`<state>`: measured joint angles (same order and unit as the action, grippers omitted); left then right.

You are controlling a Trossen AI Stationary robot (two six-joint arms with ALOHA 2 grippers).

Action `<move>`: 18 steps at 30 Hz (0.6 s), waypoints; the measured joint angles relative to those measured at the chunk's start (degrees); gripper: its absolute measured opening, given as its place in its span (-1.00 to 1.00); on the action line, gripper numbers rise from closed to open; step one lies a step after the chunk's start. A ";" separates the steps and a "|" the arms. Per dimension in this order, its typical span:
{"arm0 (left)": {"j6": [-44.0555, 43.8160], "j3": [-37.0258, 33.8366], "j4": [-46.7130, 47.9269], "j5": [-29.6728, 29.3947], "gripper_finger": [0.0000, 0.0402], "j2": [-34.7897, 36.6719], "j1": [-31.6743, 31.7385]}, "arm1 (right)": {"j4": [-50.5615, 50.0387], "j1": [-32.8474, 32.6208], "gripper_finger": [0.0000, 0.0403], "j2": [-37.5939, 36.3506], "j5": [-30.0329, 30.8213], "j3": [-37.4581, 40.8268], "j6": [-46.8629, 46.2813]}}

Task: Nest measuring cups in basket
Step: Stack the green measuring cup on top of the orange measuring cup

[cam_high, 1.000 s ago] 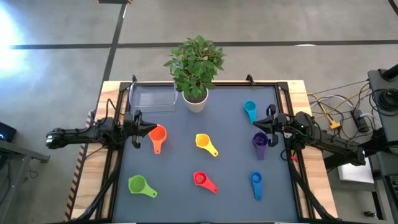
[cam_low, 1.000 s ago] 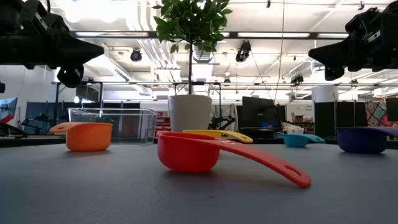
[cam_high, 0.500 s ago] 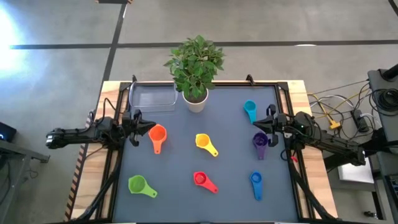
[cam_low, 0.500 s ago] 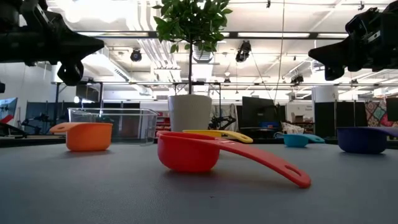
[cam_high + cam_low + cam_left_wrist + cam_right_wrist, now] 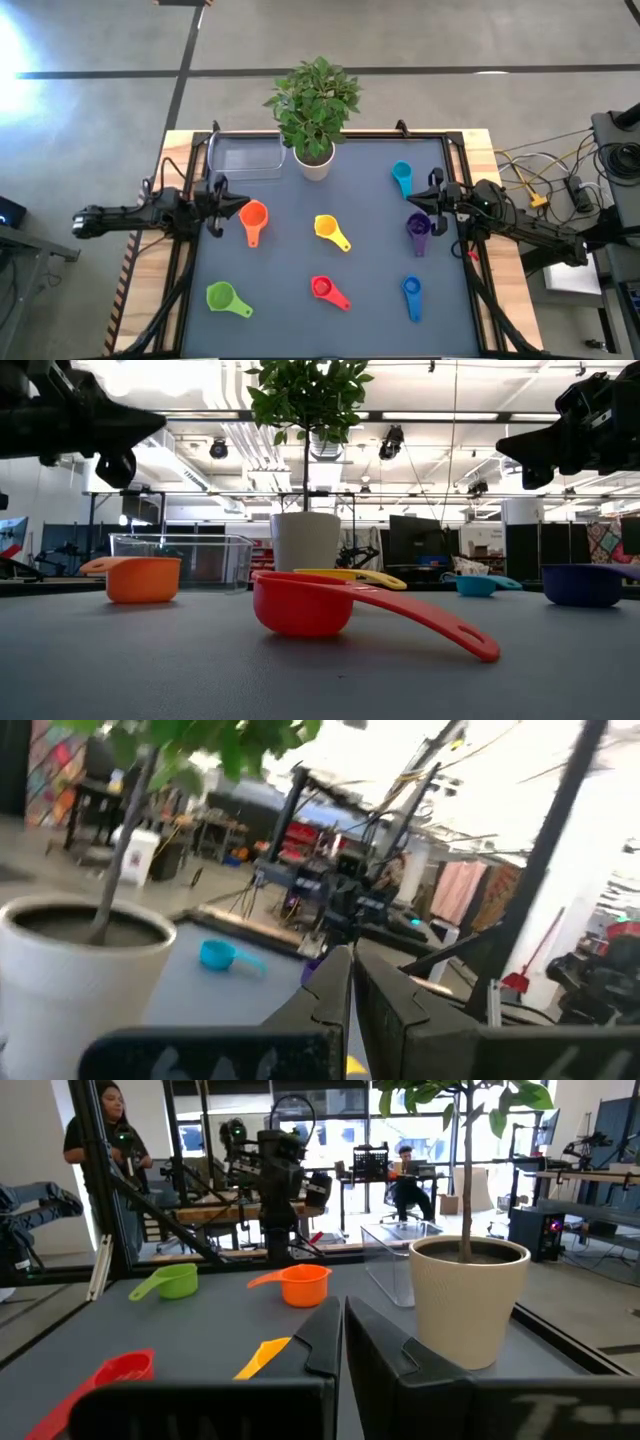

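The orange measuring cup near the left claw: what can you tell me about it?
The orange measuring cup is a small, round scoop that looks like plastic, with a short flat handle. It sits upright and empty on the dark grey table mat, below the clear basket. The left claw hangs close beside it, above the mat, not holding it.

A leafy plant (image 5: pixel 315 98) in a white pot (image 5: pixel 313 160) stands at the grey table's (image 5: pixel 290 320) far edge.

My right gripper (image 5: pixel 343 1342) fingers pressed together up front — past them an orange cup (image 5: pixel 303 1284), green cup (image 5: pixel 176 1280), white plant pot (image 5: pixel 468 1300), clear basket (image 5: pixel 393 1265) behind.
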<state>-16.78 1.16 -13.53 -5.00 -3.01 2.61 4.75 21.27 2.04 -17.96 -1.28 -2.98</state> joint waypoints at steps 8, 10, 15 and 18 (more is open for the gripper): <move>1.69 14.25 22.71 -1.31 -1.00 -8.36 0.00 | 0.00 -0.01 -0.96 -0.01 0.02 -0.01 0.00; 1.91 19.13 30.95 -2.04 -1.00 -12.24 -0.04 | 0.02 0.01 -0.96 -0.02 0.00 -0.02 0.00; 1.26 26.48 43.39 -1.96 -1.00 -20.97 -0.53 | 0.00 0.01 -0.96 -0.01 0.00 0.00 0.00; -2.66 28.84 44.87 -2.01 -1.00 -24.39 -1.69 | 0.00 0.01 -0.96 0.00 0.01 0.00 0.00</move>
<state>-19.44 30.01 31.33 -7.01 -27.41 0.93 4.75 21.27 2.04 -17.94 -1.28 -2.98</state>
